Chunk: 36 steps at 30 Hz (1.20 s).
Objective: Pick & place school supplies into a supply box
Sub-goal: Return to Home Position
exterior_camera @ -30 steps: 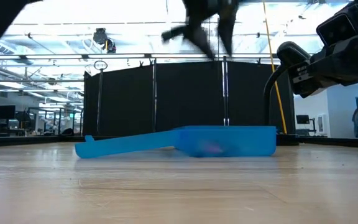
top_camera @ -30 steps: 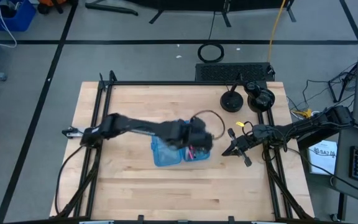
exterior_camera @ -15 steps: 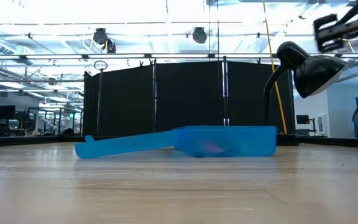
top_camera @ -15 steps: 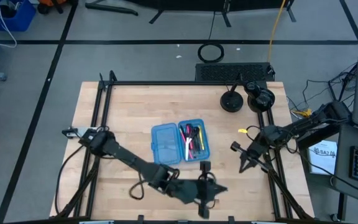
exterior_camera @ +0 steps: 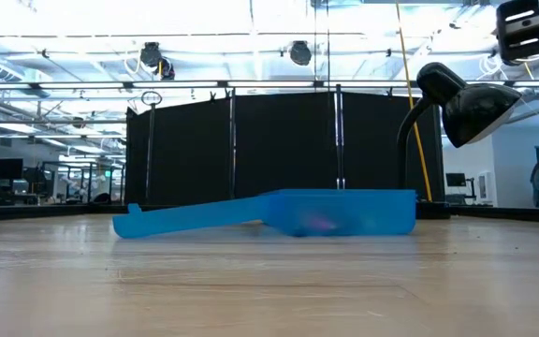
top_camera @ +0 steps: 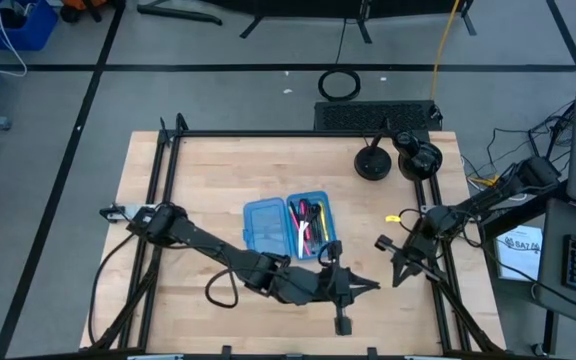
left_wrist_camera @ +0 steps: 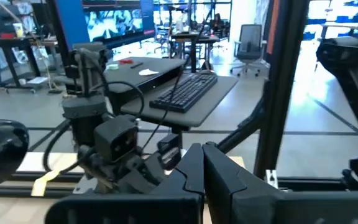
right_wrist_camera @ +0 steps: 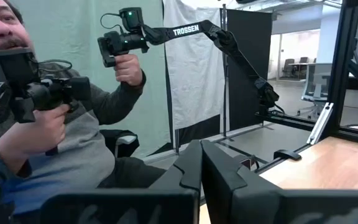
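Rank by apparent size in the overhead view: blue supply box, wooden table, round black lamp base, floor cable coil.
1. wooden table
2. supply box
3. lamp base and cable coil look alike, so unranked.

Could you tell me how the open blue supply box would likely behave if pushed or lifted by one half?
The supply box looks like thin, translucent plastic, so it is probably light and apt to slide on the table. It lies open, hinged; lifting one side would likely just fold it. The supplies inside might shift.
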Tool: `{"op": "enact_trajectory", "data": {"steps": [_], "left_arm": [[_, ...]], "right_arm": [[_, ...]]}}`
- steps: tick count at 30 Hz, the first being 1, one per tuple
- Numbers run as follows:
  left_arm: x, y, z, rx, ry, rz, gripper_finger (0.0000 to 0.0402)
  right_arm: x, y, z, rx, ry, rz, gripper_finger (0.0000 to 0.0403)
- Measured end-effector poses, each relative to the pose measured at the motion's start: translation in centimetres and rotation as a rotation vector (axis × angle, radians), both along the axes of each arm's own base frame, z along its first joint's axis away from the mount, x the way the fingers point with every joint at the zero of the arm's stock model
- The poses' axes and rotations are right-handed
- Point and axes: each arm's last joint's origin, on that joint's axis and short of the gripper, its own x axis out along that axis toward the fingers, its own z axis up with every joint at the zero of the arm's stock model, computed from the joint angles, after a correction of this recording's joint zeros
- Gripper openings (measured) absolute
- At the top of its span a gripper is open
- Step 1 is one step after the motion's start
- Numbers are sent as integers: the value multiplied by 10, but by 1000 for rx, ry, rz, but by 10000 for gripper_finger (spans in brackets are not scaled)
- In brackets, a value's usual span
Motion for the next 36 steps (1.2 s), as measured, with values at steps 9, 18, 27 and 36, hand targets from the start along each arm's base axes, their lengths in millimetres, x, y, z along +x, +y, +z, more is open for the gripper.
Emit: {"op": "enact_trajectory", "data": {"steps": [9, 18, 27, 36], "left_arm": [[-1, -2, -5, 31, 48, -24, 3], [-13, -11, -28, 222, 280, 19, 4], [-35, 24, 17, 265, 310, 54, 5], [-97, 31, 76, 342, 322, 97, 2]], "right_arm": [[0, 0, 0, 7, 19, 6, 0], [1, 0, -5, -18, 49, -17, 0], [2, 0, -9, -18, 117, -47, 0], [4, -2, -10, -51, 85, -150, 0]]}}
